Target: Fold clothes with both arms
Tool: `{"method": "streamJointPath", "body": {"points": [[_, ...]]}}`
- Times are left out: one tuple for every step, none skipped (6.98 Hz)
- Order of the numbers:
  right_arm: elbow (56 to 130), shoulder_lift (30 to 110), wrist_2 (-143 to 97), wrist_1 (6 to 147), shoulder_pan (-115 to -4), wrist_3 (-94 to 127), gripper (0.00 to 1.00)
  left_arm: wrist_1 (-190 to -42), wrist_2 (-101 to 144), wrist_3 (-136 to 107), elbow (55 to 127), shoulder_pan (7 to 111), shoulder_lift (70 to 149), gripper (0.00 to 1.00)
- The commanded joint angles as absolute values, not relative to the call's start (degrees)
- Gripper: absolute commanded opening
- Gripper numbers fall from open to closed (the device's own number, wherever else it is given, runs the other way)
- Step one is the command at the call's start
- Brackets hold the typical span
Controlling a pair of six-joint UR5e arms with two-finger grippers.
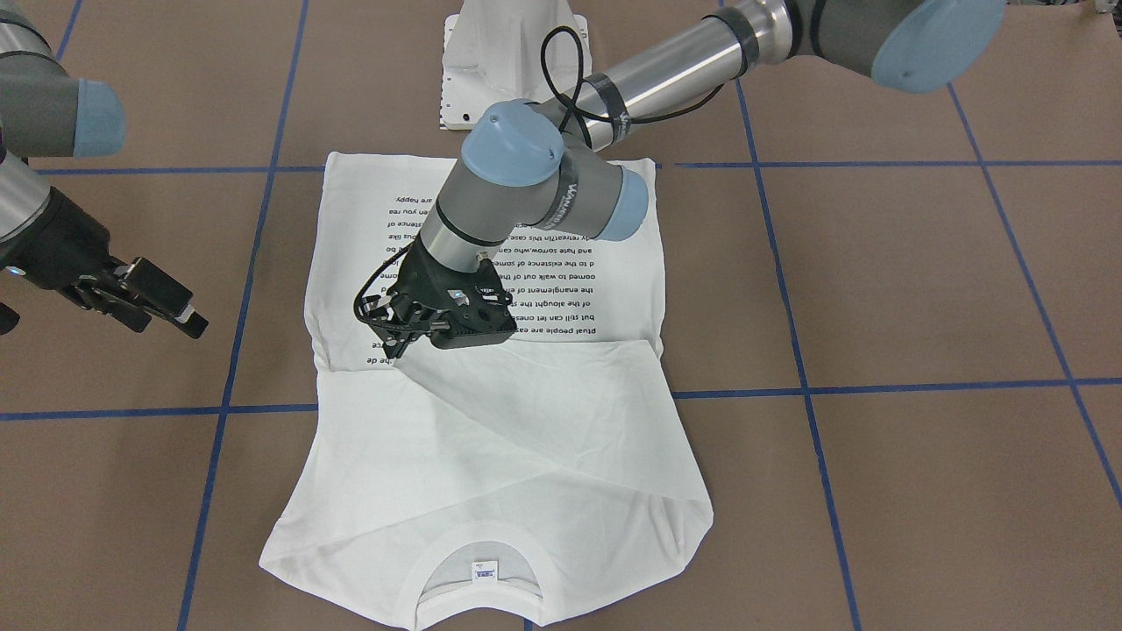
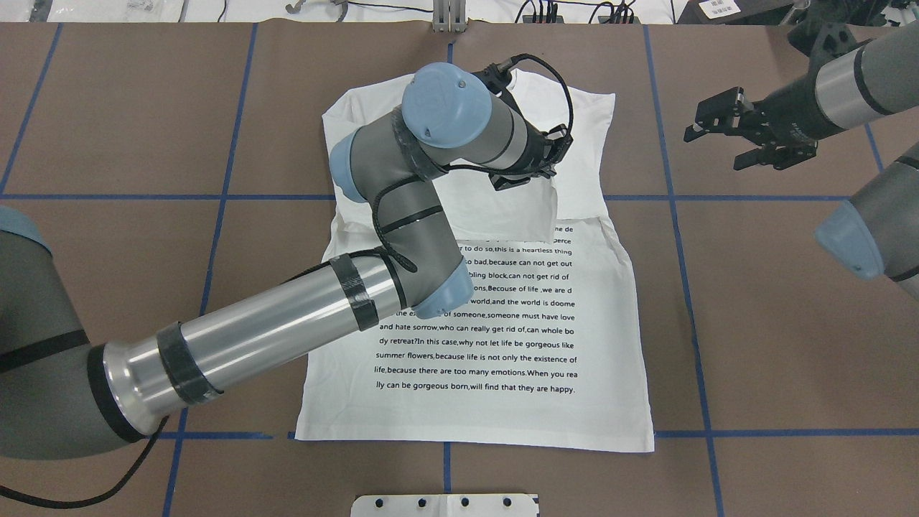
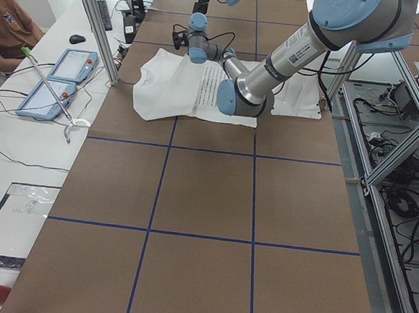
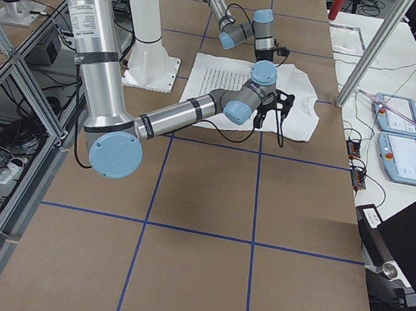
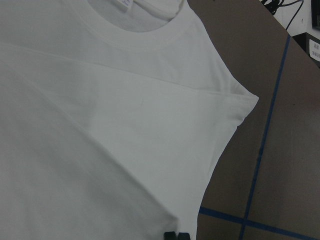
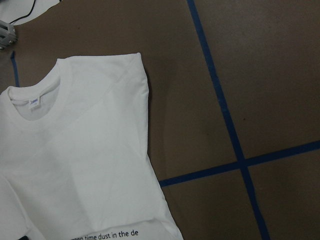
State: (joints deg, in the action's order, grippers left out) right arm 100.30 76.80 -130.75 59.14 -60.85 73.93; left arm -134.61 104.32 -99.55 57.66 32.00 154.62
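The white short-sleeved T-shirt [image 1: 491, 438] lies flat on the brown table, printed text [image 2: 488, 337] up. Its neck and label [image 1: 485, 570] are on the far side from the robot. One sleeve is folded in across the chest; the second is still being folded. My left arm reaches over the shirt. My left gripper [image 1: 394, 349] is at the end of the second sleeve, beside the text block. In the left wrist view its fingertips [image 5: 170, 235] are close together on the cloth's edge. My right gripper [image 2: 714, 147] is open and empty, above bare table beside the shirt.
The white pedestal base [image 1: 513, 53] stands just behind the shirt's hem. Blue tape lines [image 1: 877, 386] cross the brown table. Tablets [image 3: 56, 79] and a seated person [image 3: 9, 25] are beyond the table's far edge.
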Motion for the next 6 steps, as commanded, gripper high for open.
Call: {"method": "streamJointPath", "body": {"points": [[100.37,78.13,-131.13,59.15,-61.79,71.98,1.00,-137.88,98.81,-99.49,53.46,28.23,156.53,0.00],[100.37,78.31,-130.96,59.15,-61.79,71.98,1.00,-138.34,97.05,-99.49,52.31,27.17,156.79,0.00],[100.28,78.66,-130.87,59.15,-61.87,71.98,1.00,-138.86,96.77,-99.41,51.60,26.55,157.06,0.00],[100.28,78.92,-130.87,59.15,-61.87,71.98,1.00,-140.09,95.03,-99.40,49.94,25.85,157.93,0.00],[100.20,78.93,-130.78,59.15,-61.87,71.98,1.00,-141.84,93.97,-99.49,47.57,25.67,159.59,0.00],[100.28,78.93,-130.61,59.06,-61.87,71.98,1.00,-142.55,93.96,-99.49,47.03,25.66,159.96,0.00]]}}
